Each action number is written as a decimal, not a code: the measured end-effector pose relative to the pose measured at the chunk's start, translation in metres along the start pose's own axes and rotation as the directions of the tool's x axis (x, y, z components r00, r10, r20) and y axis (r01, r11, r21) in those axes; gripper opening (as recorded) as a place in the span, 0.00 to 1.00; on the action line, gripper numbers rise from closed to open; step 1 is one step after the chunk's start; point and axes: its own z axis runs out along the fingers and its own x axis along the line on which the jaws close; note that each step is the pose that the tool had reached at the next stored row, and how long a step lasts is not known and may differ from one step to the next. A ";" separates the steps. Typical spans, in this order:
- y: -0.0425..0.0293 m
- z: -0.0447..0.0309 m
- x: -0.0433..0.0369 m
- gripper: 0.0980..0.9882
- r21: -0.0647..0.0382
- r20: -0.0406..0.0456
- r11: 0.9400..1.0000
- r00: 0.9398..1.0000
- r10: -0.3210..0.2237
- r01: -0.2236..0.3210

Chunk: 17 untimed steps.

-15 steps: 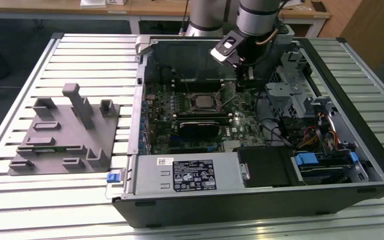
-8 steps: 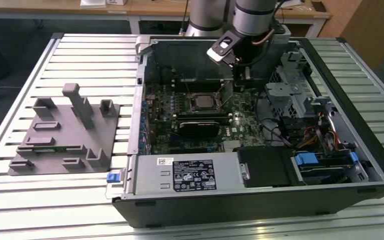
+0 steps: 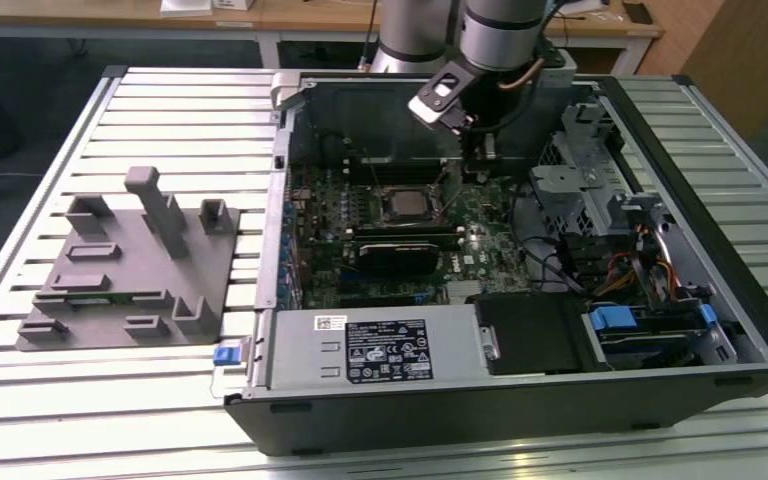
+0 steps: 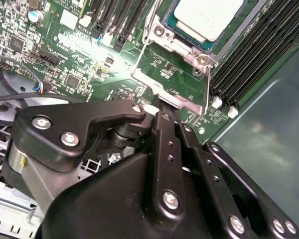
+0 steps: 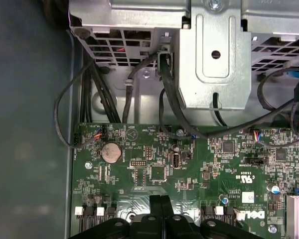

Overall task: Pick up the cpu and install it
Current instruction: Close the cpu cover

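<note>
While the cpu (image 4: 207, 17) lies flat, silver top up, the pincer (image 5: 159, 203) is closed.

A pale table of ribbed metal slats (image 3: 37, 400) stands on a dark grey floor (image 3: 37, 120). Beyond its far edge runs a light wooden desk with white legs (image 3: 304, 15). A brown wooden panel (image 3: 738, 55) rises off the far corner at the exterior view's right.
</note>
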 end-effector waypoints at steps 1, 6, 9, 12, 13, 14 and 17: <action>-0.0008 0.0000 0.0000 0.01 0.000 0.000 1.000 1.000 0.000 0.000; -0.0038 -0.0001 0.0000 0.01 0.000 0.000 1.000 1.000 0.000 0.000; -0.0057 -0.0001 0.0000 0.01 0.000 0.000 1.000 1.000 0.000 0.000; -0.0076 -0.0001 0.0000 0.01 0.000 0.000 1.000 1.000 0.000 0.000; -0.0082 -0.0001 0.0000 0.01 0.000 0.000 1.000 1.000 0.000 0.000; -0.0087 -0.0001 0.0001 0.01 0.000 0.000 1.000 1.000 0.000 0.000; -0.0099 0.0000 0.0001 0.01 0.000 0.000 1.000 1.000 0.000 0.000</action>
